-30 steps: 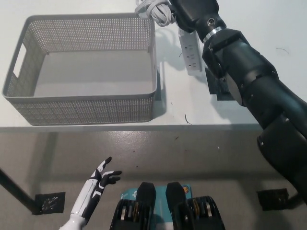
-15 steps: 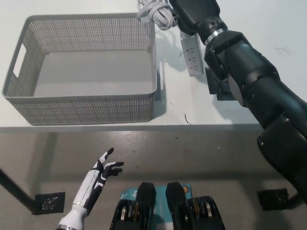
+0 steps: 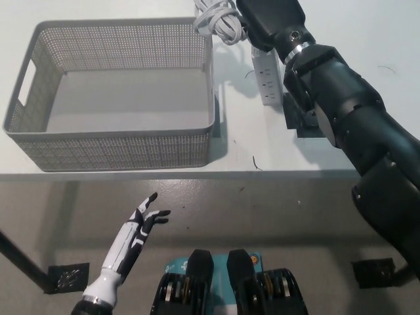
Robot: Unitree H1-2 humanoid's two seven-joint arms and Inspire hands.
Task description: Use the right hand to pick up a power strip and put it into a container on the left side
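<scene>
A white power strip (image 3: 268, 77) hangs just right of the grey mesh basket (image 3: 118, 147) above the white table, its coiled white cord (image 3: 216, 16) bunched by the basket's far right corner. My black right hand (image 3: 261, 18) sits over the strip's far end at the top edge of the picture and holds it there; the fingers are mostly hidden. The basket has nothing in it. Low at the left, below the table's front edge, my white left hand (image 3: 143, 223) rests open with fingers spread.
A small black plate (image 3: 296, 119) lies on the table under my right forearm. The table's front edge (image 3: 131, 174) crosses the picture, with grey floor below it. Black floor brackets (image 3: 65, 278) (image 3: 374, 272) sit at both lower corners.
The power strip and its cord have shifted a little to the right with my right hand. My left hand has risen slightly and turned more upright.
</scene>
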